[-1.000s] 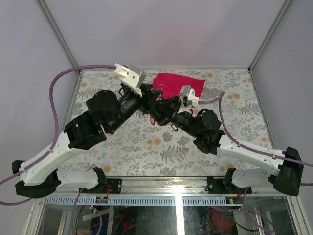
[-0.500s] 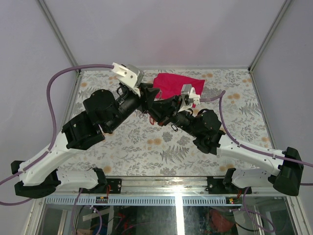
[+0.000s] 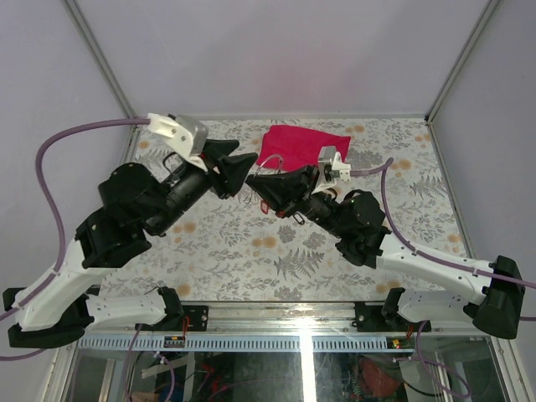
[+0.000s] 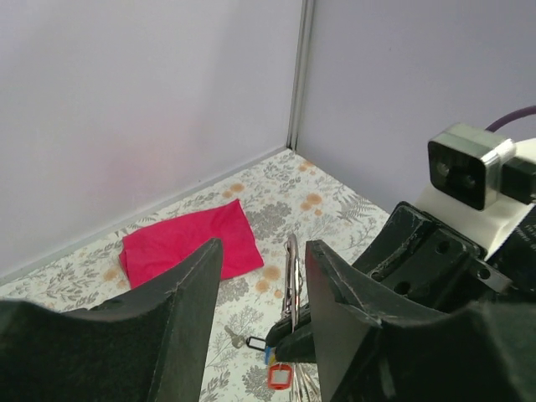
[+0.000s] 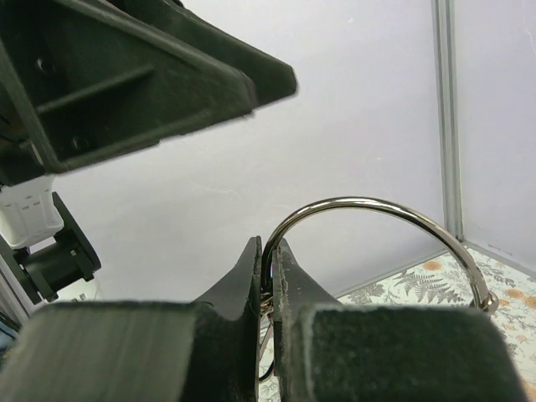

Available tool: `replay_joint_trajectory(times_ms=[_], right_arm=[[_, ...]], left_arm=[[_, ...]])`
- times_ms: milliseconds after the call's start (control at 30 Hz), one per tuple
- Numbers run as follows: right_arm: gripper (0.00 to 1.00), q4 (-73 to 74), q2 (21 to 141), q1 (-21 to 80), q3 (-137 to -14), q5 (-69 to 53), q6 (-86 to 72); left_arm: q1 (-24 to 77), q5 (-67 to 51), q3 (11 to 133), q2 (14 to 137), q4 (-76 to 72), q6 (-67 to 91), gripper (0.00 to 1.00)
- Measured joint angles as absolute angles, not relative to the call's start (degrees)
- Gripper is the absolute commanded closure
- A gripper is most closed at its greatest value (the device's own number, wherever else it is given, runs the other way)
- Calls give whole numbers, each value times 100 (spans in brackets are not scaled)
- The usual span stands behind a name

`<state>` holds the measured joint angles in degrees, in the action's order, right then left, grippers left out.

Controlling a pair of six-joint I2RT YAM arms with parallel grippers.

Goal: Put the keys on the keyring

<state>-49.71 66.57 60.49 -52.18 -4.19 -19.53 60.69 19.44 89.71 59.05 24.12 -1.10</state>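
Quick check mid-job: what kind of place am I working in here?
Probably an enclosed lab test cell, not a home: plain panel walls joined by metal frame posts, a floral-patterned table, and the left arm and right arm mounted at its near edge.

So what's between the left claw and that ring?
Nothing: the left wrist view shows only air between the open left gripper and the keyring in the right gripper.
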Motion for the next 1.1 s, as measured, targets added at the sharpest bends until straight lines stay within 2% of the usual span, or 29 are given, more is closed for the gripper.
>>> replay_joint_trajectory(times_ms=[200,567,667,833,900,967,1033,1100], right_arm=[[100,-4901,6608,6049,-5155,-587,-1723],[100,-4775,6508,6049,-5151,-825,-1240],[100,-4700,6482,6049,-5144,-856,-1160],[100,-4674,6466,6049,-5144,-871,-1055],[100,-4657,6460,6049,-5144,-867,-1017],[92,-4650,6451,6049,-5133,-875,-987],[73,-4602,6416,6049,-5124,-897,-958],[59,-4477,6351,6049,-5124,-963,-919]], left_arm=[[6069,1682,8980,5684,2438,-84,55],[6069,1326,8997,6239,3055,-16,56],[6069,1310,8997,6246,3094,19,67],[6069,1295,8997,6250,3177,47,96],[6069,1267,8997,6252,3199,67,100],[6069,1256,8997,6252,3214,64,100],[6069,1216,8997,6252,3218,67,100],[6069,1190,8997,6250,3227,62,100]])
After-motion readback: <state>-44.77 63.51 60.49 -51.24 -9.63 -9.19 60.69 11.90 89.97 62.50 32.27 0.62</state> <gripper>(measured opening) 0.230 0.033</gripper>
